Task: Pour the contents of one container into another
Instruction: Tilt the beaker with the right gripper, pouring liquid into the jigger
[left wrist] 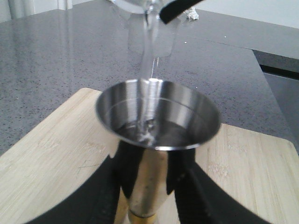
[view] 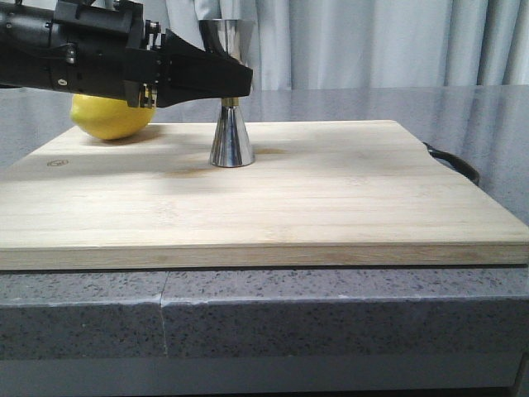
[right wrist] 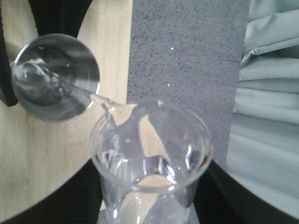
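Observation:
The steel jigger (view: pixel 231 136) stands upright on the bamboo board (view: pixel 347 194). My left gripper (view: pixel 235 81) is shut on its upper cone just above the brass waist. In the left wrist view the black fingers (left wrist: pixel 105 186) flank the cone under the open cup (left wrist: pixel 158 114). My right gripper (right wrist: pixel 152 186) is shut on the clear glass beaker (right wrist: pixel 152 154), which is tilted over the jigger (right wrist: pixel 55 77). A thin stream of water (left wrist: pixel 149 60) falls from the beaker's lip (left wrist: pixel 140 7) into the cup, where some liquid lies. The right gripper and beaker are above the front view's top edge.
A yellow lemon (view: pixel 111 116) lies on the board's far left corner behind my left arm. The board has a black handle (view: pixel 455 161) on its right side and rests on a grey speckled counter (view: pixel 331 306). Pale curtains (view: pixel 372 41) hang behind.

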You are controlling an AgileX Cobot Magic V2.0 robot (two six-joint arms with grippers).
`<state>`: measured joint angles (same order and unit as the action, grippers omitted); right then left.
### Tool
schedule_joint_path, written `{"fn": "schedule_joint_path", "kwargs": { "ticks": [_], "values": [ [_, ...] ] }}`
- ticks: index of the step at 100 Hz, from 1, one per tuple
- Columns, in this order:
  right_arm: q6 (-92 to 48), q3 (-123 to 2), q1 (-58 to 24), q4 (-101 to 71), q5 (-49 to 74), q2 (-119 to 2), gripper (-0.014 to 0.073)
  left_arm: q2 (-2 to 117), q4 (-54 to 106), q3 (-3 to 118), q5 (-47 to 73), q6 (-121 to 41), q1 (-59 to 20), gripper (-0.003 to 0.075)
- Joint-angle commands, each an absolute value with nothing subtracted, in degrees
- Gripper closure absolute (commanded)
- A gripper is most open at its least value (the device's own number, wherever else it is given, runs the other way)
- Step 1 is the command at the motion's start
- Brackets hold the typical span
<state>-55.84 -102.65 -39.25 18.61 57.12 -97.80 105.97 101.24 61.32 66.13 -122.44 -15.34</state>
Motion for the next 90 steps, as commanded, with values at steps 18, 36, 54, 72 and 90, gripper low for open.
{"fn": "schedule_joint_path", "kwargs": {
  "ticks": [18,36,54,72,90],
  "values": [
    [-58.8,-104.6,-39.2,20.6,53.4,-95.2,0.0286,103.5,105.5,63.0,72.9,-122.5,-15.7,0.0482],
    [-58.8,-104.6,-39.2,20.6,53.4,-95.2,0.0286,103.5,105.5,63.0,72.9,-122.5,-15.7,0.0482],
    [-58.8,-104.6,-39.2,20.6,53.1,-95.2,0.0286,103.5,105.5,63.0,72.9,-122.5,-15.7,0.0482],
    [-58.8,-104.6,-39.2,20.5,53.1,-95.2,0.0286,103.5,105.5,63.0,72.9,-122.5,-15.7,0.0482],
    [-52.2,-104.6,-39.2,17.9,53.0,-95.2,0.0286,103.5,105.5,63.0,72.9,-122.5,-15.7,0.0482]
  ]
}}
